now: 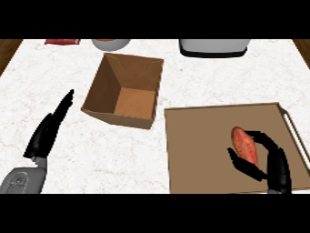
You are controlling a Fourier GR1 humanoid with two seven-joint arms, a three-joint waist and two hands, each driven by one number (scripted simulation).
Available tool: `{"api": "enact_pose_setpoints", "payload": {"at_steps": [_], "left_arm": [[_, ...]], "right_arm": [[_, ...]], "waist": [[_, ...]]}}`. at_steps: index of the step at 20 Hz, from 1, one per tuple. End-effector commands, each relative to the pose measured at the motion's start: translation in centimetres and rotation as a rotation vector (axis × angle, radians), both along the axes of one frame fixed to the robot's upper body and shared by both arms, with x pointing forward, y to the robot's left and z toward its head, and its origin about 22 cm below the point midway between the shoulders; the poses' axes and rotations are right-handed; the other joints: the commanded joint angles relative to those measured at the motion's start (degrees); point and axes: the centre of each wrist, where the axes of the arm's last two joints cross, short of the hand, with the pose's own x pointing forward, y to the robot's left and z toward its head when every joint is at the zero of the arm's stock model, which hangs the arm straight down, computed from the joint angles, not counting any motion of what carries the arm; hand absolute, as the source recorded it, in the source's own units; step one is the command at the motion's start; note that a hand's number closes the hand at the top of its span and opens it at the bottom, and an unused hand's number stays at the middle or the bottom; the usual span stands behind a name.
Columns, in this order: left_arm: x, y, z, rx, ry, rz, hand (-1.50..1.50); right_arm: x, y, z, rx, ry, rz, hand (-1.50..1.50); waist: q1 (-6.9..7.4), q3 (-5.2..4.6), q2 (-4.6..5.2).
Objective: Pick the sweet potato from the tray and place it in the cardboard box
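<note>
An orange-red sweet potato [244,145] lies on the brown tray [197,150] at the right of the counter. My right hand [272,164] sits on the tray right beside it, fingers and thumb curled round the sweet potato from its near side. The open cardboard box [125,90] stands left of the tray, a little farther back, with nothing inside. My left hand [48,131] rests at the left of the counter with straight fingers pointing away, apart from the box.
At the counter's far edge stand a white appliance [214,47], a pale bowl [110,43] and a red packet [62,41]. The tray has a brown handle [298,141] on its right side. Dark wood floor shows beyond both counter ends.
</note>
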Motion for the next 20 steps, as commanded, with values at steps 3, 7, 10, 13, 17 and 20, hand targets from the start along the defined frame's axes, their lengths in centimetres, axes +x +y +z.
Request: {"api": "enact_pose_setpoints", "payload": {"at_steps": [3, 7, 10, 13, 17, 20], "left_arm": [[-1.6, -0.3, -0.2, 0.005, -0.001, 0.007, 0.0], [1.1, -1.2, 0.3, -0.001, 0.006, 0.011, 0.0], [0.9, -1.1, -0.2, -0.005, -0.013, 0.004, 0.0], [-1.4, 1.1, -1.1, 0.011, -0.013, 0.015, 0.0], [0.8, -1.6, 0.4, 0.013, -0.019, -0.089, 0.0], [1.3, -2.4, 0.9, 0.012, -0.036, -0.126, 0.0]], "right_arm": [[0.6, 0.2, -0.3, -0.098, -0.056, -0.101, 1.5], [0.5, -1.1, -1.5, -0.104, -0.079, -0.165, 1.5], [0.0, -0.8, 0.9, -0.116, -0.081, -0.22, 1.5], [-2.8, -0.3, 1.8, -0.116, -0.116, -0.287, 1.5], [1.6, 9.4, 1.4, -0.391, -0.154, 0.14, 1.5], [2.7, 11.6, 2.2, -0.482, -0.167, 0.282, 1.5]], "waist": [[0.14, 0.33, 0.22], [-0.07, 0.35, 0.29], [-0.16, 0.31, 0.25], [-0.2, 0.3, 0.17], [6.05, -0.67, 1.44], [9.6, -1.42, 2.21]]}}
